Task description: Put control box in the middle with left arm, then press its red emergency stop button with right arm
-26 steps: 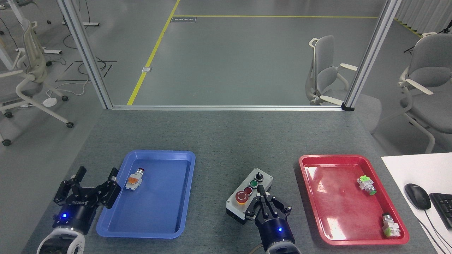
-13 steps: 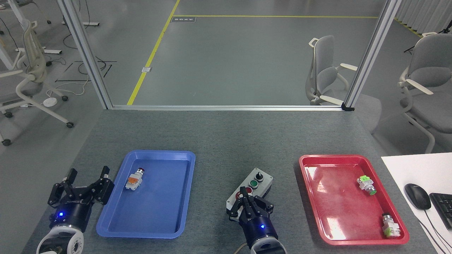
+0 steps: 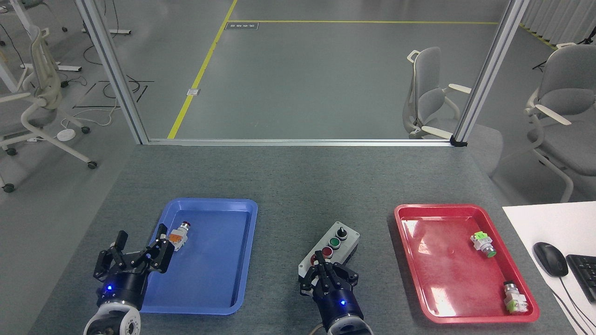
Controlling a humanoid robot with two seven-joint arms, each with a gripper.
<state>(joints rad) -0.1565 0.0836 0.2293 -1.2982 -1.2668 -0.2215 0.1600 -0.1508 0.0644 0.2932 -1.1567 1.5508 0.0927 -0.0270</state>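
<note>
Two trays (image 3: pixel 207 204) (image 3: pixel 465 207), three loose switches (image 3: pixel 178 235) (image 3: pixel 483 244) (image 3: pixel 514 297), one control box (image 3: pixel 333 246).

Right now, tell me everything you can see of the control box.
The control box is an oblong light-grey case on a black base, lying diagonally on the grey tabletop between the two trays. Its top shows a black knob, a green button and a small red button. The right gripper covers its near end, hiding the emergency stop.
</note>
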